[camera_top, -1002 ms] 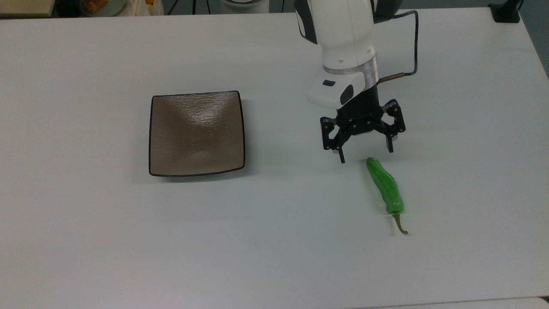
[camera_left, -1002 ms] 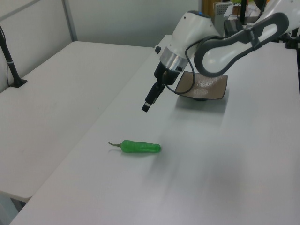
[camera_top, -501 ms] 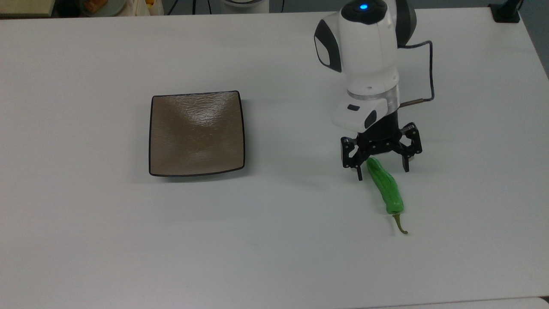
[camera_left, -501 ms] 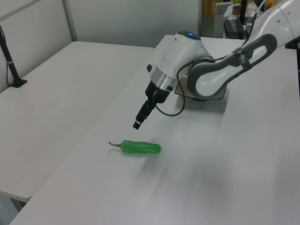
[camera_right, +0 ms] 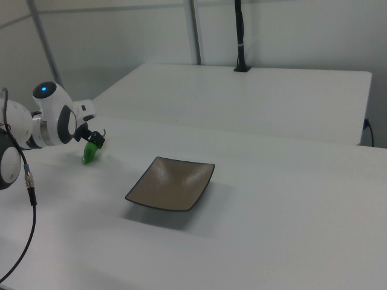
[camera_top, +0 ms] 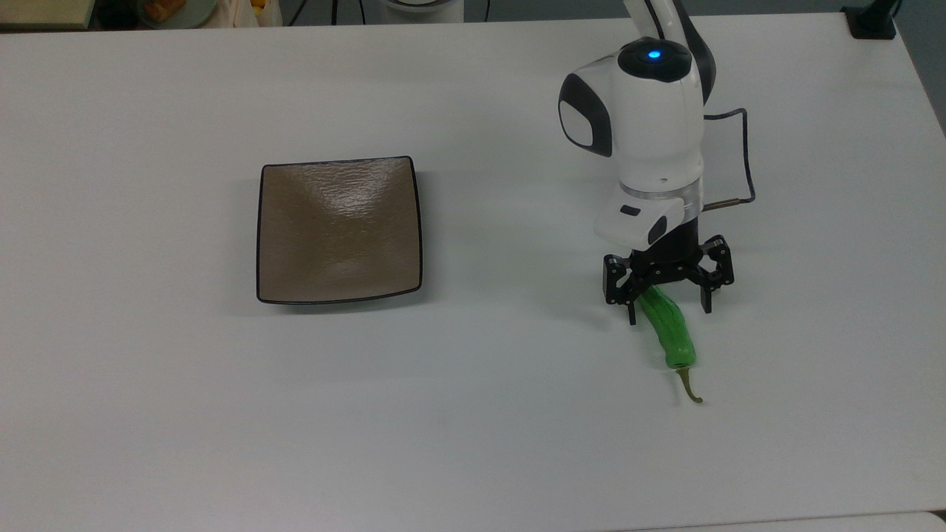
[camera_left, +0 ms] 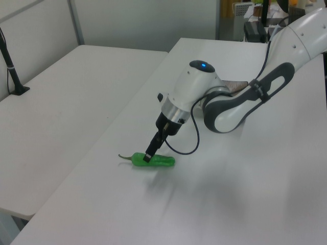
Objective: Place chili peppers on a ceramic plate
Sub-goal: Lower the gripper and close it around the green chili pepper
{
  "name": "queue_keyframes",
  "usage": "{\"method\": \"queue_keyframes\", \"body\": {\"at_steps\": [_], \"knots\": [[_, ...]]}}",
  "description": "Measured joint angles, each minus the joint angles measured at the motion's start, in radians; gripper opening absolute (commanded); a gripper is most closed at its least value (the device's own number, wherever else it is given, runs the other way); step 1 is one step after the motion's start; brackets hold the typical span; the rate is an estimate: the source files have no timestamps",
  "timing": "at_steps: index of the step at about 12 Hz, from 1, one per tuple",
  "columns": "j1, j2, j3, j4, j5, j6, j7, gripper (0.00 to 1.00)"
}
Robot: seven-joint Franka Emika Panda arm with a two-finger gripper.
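The arm has brought its hand [camera_top: 669,305] down over the middle of the green chili pepper [camera_top: 671,334], and the black fingers [camera_top: 631,312] stand spread, one on either side of the pepper, gripping nothing yet. In the left view the hand [camera_left: 148,156] looks very low, the fingertip level with the pepper [camera_left: 153,160] or nearly so; whether it touches I cannot tell. The pepper lies flat on the white desk [camera_top: 473,414], stem pointing toward the top view's bottom edge. The square brown ceramic plate [camera_top: 339,230] sits empty, well apart from it toward the top view's left.

So this looks like the reach-and-grasp step, with nothing yet delivered. The next move, as I judge it, is to clench the fingers across the pepper's body, then lift and carry it toward the top view's left to the plate. The skin is glossy and the body rounded, so it could slip on lifting.

A second ago the hand hung clear of the pepper, above and short of its tip. Half a second ago it was just reaching that tip. Now it straddles the middle of the body. Pepper and plate have not shifted.
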Motion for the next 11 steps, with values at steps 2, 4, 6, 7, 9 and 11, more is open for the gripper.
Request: {"method": "queue_keyframes", "body": {"at_steps": [2, 4, 6, 7, 9, 11], "knots": [[0.007, 0.019, 0.0, 0.001, -0.007, 0.0, 0.008, 0.27], [0.007, 0.026, 0.0, 0.003, -0.016, 0.0, 0.032, 0.09], [0.007, 0.026, 0.0, 0.009, -0.024, 0.001, 0.052, 0.08], [0.007, 0.026, 0.0, 0.012, -0.032, 0.001, 0.053, 0.08], [0.003, 0.025, 0.0, 0.018, -0.062, 0.001, 0.053, 0.11], [-0.013, 0.001, -0.001, 0.032, -0.091, -0.019, 0.054, 0.1]]}}
